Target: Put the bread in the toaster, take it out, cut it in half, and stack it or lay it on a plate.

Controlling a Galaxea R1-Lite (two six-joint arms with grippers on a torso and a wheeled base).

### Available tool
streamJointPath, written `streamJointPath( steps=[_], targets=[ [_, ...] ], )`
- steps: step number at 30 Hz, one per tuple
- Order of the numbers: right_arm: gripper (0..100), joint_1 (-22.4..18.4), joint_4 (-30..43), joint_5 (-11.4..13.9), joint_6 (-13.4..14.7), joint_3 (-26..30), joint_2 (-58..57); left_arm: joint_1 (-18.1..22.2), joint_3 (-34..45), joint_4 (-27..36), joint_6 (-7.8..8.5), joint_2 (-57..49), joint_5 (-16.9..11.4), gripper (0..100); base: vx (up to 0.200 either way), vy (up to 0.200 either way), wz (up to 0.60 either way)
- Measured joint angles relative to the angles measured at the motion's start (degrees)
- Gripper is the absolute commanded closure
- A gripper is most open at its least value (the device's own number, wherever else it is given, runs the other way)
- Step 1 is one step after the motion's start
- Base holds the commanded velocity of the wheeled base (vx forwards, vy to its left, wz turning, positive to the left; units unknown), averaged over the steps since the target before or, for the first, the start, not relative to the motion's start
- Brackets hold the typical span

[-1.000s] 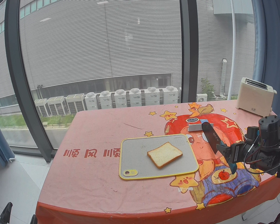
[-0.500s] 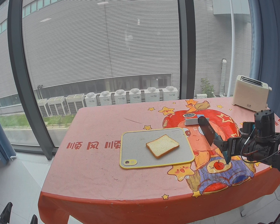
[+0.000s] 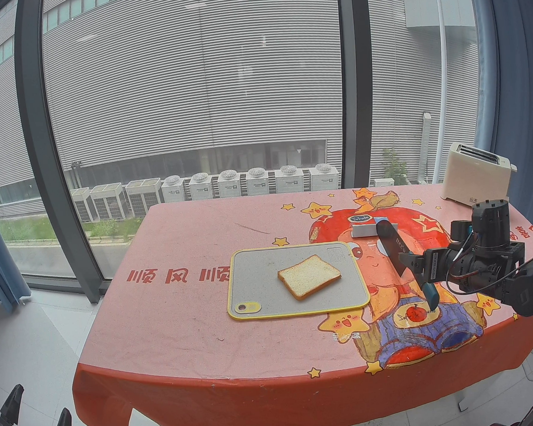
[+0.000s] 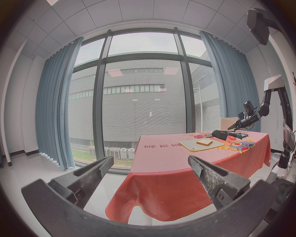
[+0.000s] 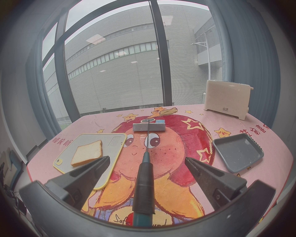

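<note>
We see that the right pincer (image 5: 147,160) has come a little forward, toward the cutting board, since half a second ago. It now hangs just above the handle of the knife (image 5: 144,182). Its fingers (image 5: 84,174) are spread wide, one on each side of the handle, and they grip nothing yet. The left wrist view shows a gap of air between pincer and knife. The bigger shift of the whole head picture before that was the camera, not the things. The knife itself has not moved: its blade leans on the small grey rest (image 5: 149,126) and its teal end lies on the desk (image 3: 184,341).

The slice of bread (image 3: 309,276) lies flat on the grey cutting board (image 3: 256,289), untouched, well apart from the toaster (image 3: 476,174) at the far right corner. The grey plate (image 5: 237,151) lies on the desk on the toaster's side of the knife. The left pincer (image 4: 148,162) is released too, held low beside the desk, far from everything.

In our judgement this means the cutting step is beginning. The right pincer must go down and clench on the handle before the bread can be halved.
</note>
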Motion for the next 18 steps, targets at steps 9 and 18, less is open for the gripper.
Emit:
streamJointPath(
  steps=[9, 18],
  targets=[
    [0, 0.7, -0.2, -0.4, 0.0, -0.8, 2.6, 0.0, 0.0, 0.0, -0.02, 0.0, 0.0, 0, 0.000, 0.000, 0.00],
    [0, 1.4, -0.2, -0.4, 0.1, -1.5, 4.3, 0.1, 0.0, 0.0, -0.02, 0.0, 0.0, 0, 0.000, 0.000, 0.00]
  ],
)
